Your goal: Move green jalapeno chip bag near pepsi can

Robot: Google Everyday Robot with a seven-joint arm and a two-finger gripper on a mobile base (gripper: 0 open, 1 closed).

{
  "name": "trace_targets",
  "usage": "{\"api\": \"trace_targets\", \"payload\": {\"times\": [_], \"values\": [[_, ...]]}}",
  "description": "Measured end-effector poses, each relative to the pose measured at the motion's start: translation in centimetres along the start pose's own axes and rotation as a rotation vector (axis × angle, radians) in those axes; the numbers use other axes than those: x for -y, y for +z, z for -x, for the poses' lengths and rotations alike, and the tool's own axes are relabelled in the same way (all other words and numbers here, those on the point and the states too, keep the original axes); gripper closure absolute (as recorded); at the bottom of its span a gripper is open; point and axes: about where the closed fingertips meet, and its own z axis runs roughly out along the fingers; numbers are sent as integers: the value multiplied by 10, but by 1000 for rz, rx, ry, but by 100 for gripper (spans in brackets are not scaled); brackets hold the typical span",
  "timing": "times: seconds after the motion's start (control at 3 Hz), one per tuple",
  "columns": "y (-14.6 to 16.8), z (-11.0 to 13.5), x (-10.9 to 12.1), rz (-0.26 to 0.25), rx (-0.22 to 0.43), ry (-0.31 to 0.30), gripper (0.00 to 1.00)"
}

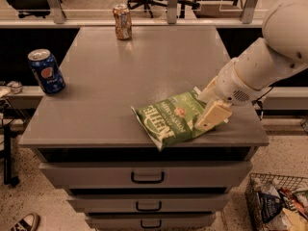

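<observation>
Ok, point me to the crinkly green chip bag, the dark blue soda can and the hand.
crinkly light-green chip bag [169, 119], camera view, middle of its printed face.
dark blue soda can [45, 72], camera view, its labelled side wall.
hand [208, 120], camera view, tip at the bag's right end.

gripper [210, 120] at chip bag [166, 120] right end; pepsi can [45, 71] far left
</observation>
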Motion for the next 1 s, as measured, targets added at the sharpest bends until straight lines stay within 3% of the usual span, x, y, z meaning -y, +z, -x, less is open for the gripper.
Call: {"api": "trace_targets", "payload": {"times": [0.33,0.67,1.0], "values": [[1,1,5,-7,9,12,65],[-21,5,25,-78,-12,38,89],[-62,7,56,-210,-33,85,100]]}}
